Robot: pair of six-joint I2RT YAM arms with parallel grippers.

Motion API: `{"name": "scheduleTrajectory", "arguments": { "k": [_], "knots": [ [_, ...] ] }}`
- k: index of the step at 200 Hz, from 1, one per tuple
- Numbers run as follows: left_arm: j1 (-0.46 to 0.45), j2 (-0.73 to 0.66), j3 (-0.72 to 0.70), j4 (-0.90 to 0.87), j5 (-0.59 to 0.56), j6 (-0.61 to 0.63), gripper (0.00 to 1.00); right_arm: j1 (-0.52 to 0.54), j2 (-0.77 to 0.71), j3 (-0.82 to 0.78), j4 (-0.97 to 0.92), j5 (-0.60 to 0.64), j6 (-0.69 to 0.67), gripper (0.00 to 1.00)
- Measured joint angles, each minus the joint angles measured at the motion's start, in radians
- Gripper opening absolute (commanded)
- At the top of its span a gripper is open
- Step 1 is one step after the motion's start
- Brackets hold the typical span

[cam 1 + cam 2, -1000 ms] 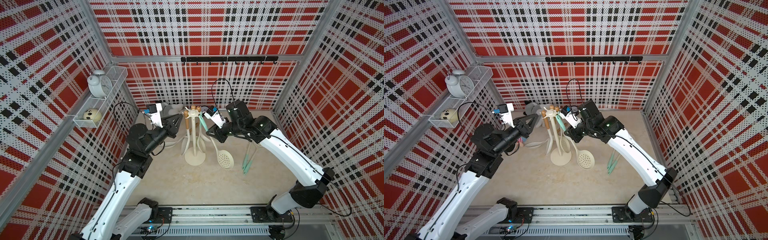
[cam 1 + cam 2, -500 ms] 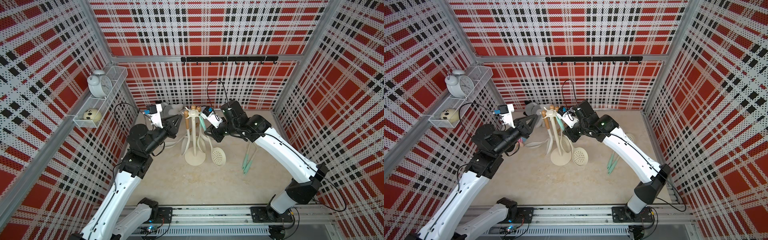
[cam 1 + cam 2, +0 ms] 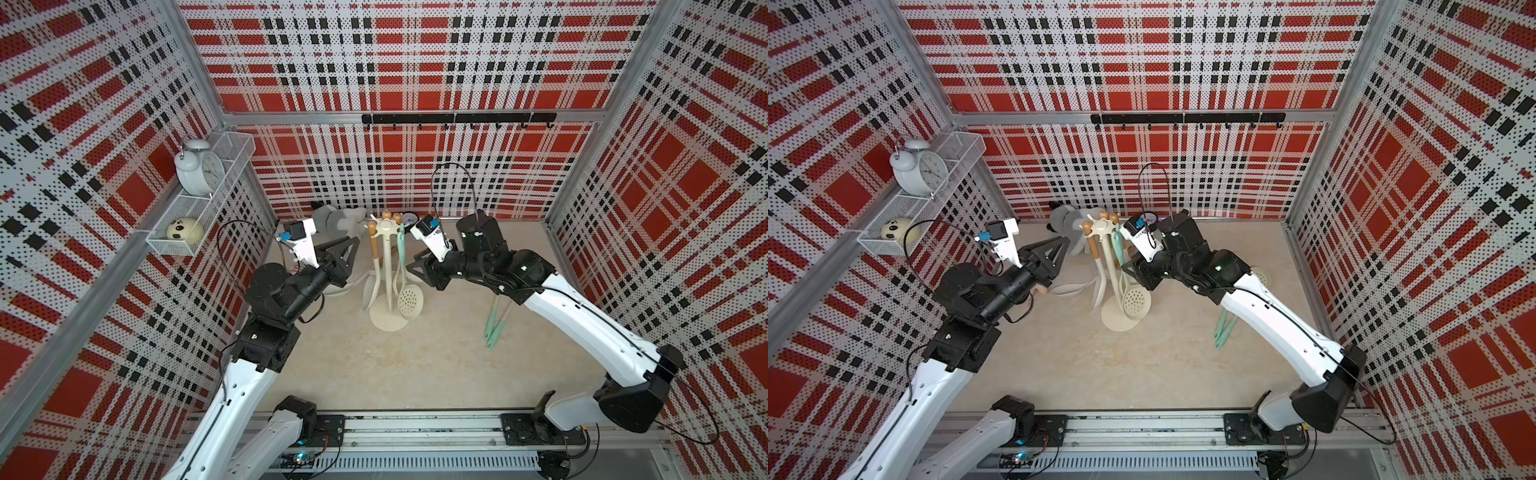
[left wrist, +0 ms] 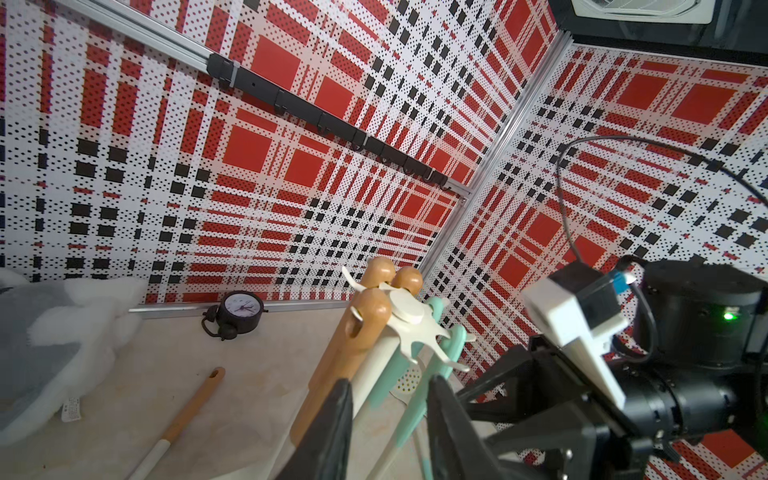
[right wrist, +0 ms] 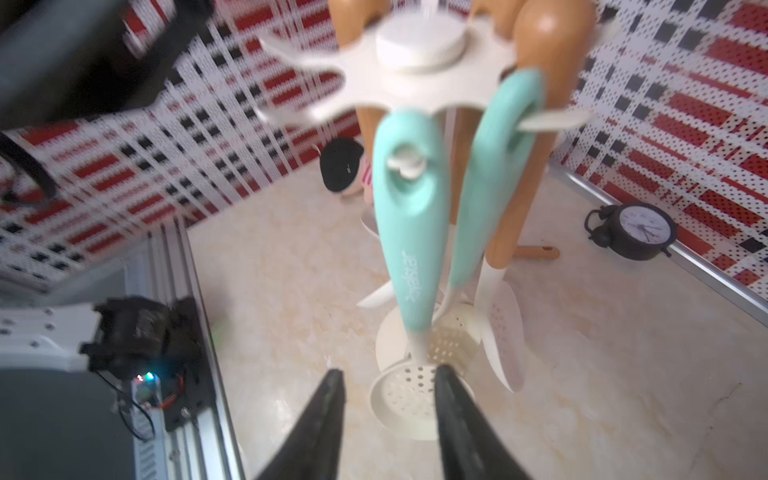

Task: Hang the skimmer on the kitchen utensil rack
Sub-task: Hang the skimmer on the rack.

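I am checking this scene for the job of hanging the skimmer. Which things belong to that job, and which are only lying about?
Belong to the job:
- skimmer, hanging on the rack
- kitchen utensil rack
- right gripper, open, holding nothing

Only lying about:
- two mint-handled utensils on the bench
- plush toy
- black clock
- white alarm clock
- black hook rail

1. The front half of the bench [image 3: 415,374] lies bare; a hand passes freely there.
2. The kitchen utensil rack [image 3: 386,322] stands toward the back middle, with the skimmer [image 3: 410,297] and wood-handled utensils [image 3: 374,251] crowding its pole.
3. The left hand [image 3: 354,249] and right hand [image 3: 411,268] flank it closely.
4. Two mint-handled utensils lie toward the right edge; a plush toy [image 3: 332,218] fills the back left.
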Motion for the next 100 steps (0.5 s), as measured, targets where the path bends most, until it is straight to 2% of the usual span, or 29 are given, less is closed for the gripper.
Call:
{"name": "scheduleTrajectory", "arguments": {
  "k": [16, 24, 46, 100],
  "knots": [
    [0.000, -0.019, -0.025, 0.022, 0.008, 0.000, 0.33, -0.020, -0.064, -0.046, 0.087, -0.006, 0.030, 0.03],
    [0.000, -0.028, -0.039, 0.032, 0.011, 0.000, 0.33, -0.033, -0.090, -0.071, 0.134, -0.016, 0.059, 0.00],
    [0.000, -0.038, -0.064, 0.051, 0.023, -0.002, 0.30, -0.057, -0.099, -0.095, 0.230, -0.066, 0.111, 0.00],
    [0.000, -0.033, -0.100, 0.077, 0.029, -0.008, 0.28, -0.059, 0.041, -0.080, 0.328, -0.181, 0.181, 0.00]
  ]
}}
